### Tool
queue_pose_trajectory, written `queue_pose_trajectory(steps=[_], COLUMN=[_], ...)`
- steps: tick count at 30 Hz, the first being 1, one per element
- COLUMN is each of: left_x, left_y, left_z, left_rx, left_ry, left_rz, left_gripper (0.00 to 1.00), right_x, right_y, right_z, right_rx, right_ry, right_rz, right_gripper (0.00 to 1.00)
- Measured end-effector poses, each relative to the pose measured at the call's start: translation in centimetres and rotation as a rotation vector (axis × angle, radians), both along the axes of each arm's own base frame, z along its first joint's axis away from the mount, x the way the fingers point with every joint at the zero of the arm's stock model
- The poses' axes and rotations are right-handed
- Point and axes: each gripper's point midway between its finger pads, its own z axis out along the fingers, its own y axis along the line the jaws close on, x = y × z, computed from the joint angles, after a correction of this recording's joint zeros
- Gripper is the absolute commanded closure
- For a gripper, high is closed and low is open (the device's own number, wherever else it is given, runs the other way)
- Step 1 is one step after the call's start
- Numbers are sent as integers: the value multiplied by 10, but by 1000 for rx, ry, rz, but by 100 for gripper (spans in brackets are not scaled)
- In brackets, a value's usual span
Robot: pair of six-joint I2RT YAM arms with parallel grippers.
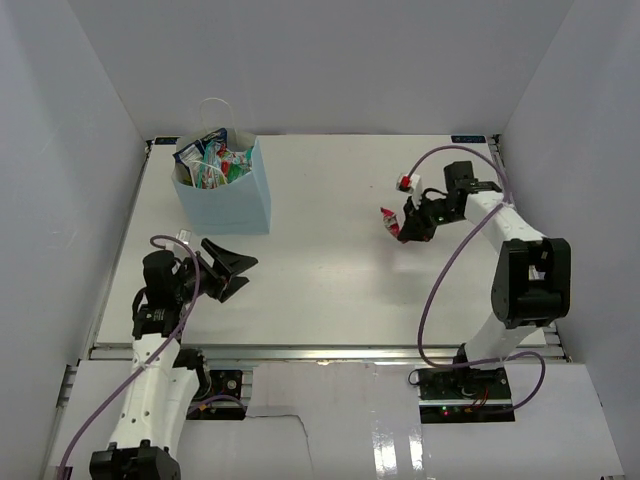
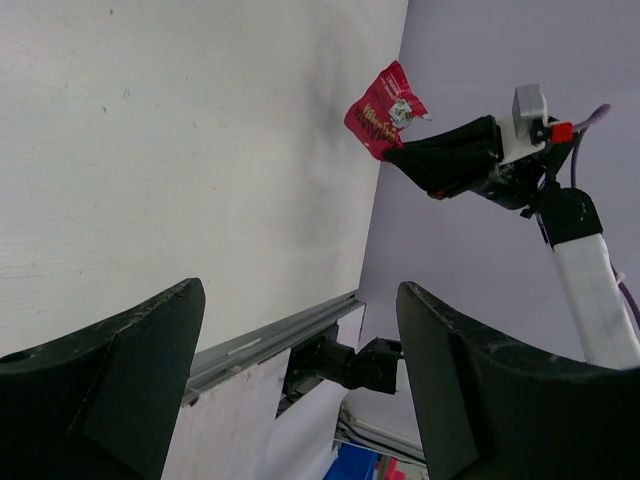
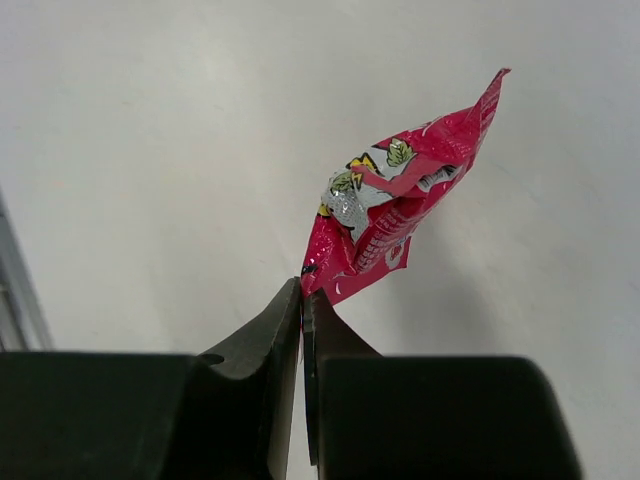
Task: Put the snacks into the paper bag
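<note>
black fingers of the right claw (image 3: 303, 295) pinch shut on a corner of a red candy packet (image 3: 390, 215), lifted above the white table (image 1: 330, 290). well apart, at the far left, the light blue paper bag (image 1: 235, 205) stands upright with packets (image 1: 215, 165) inside. left claw (image 1: 248, 275) gapes open, holding nothing.

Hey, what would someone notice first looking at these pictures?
A bright red snack packet pinched by its corner in the shut right gripper, over the right half of the table. Next, the light blue paper bag at the far left, already holding packets, with the left gripper open just in front of it.
</note>
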Motion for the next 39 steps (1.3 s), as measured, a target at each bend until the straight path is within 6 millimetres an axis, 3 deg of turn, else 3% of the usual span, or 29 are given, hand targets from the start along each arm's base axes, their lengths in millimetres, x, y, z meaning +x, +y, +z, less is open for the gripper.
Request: queue_pose_trajectory(steps=[4, 7, 12, 19, 25, 29, 36, 37, 39], left_x=[0, -5, -6, -3, 1, 1, -1, -1, 0], left_y=[-18, -44, -79, -100, -101, -104, -107, -107, -107], left_z=[-10, -16, -24, -38, -39, -49, -66, -67, -66], left_rx=[-4, -1, 17, 30, 7, 10, 29, 29, 28], left_ry=[71, 114, 192, 287, 326, 376, 446, 448, 447], left_rz=[-49, -118, -168, -135, -85, -72, -69, -69, -63], left_gripper=[12, 12, 11, 10, 11, 18, 37, 48, 60], right_x=[-65, -112, -154, -169, -171, -167, -163, -164, -165], right_y=[67, 107, 151, 190, 205, 213, 225, 226, 227], right_z=[3, 8, 20, 19, 7, 3, 5, 4, 4], right_rx=[100, 148, 171, 81, -18, -69, -115, -122, -129], right_ry=[86, 127, 107, -2, -94, -167, -266, -271, -278], right_rz=[181, 326, 506, 621, 640, 635, 631, 633, 636], right_gripper=[92, 92, 92, 92, 92, 92, 92, 92, 92])
